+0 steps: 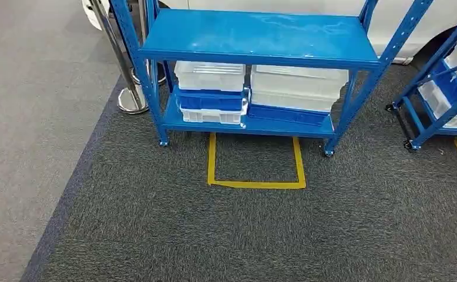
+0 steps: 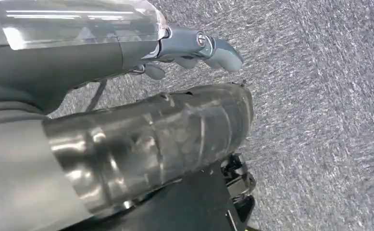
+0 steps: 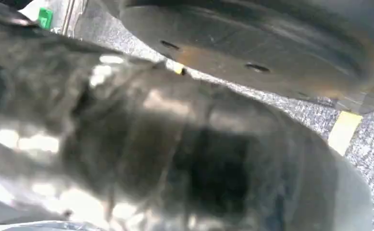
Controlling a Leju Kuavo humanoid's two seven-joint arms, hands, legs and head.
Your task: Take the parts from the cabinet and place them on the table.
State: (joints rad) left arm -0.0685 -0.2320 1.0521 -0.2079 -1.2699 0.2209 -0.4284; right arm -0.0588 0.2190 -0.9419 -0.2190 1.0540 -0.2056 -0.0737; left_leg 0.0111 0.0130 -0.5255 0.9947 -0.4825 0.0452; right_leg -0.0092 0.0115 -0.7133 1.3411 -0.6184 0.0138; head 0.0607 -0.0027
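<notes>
Two hands hang low over the grey carpet (image 1: 214,235). By the left wrist view, the left hand (image 2: 194,48) holds nothing, its fingers (image 2: 223,50) loosely apart above the floor. The right hand is blurred in its wrist view, so I cannot tell its fingers' state. Farther ahead, a yellow tape square (image 1: 255,167) lies before the blue cabinet (image 1: 255,38), whose lower shelf carries white and blue bins (image 1: 211,97), well apart from both hands.
</notes>
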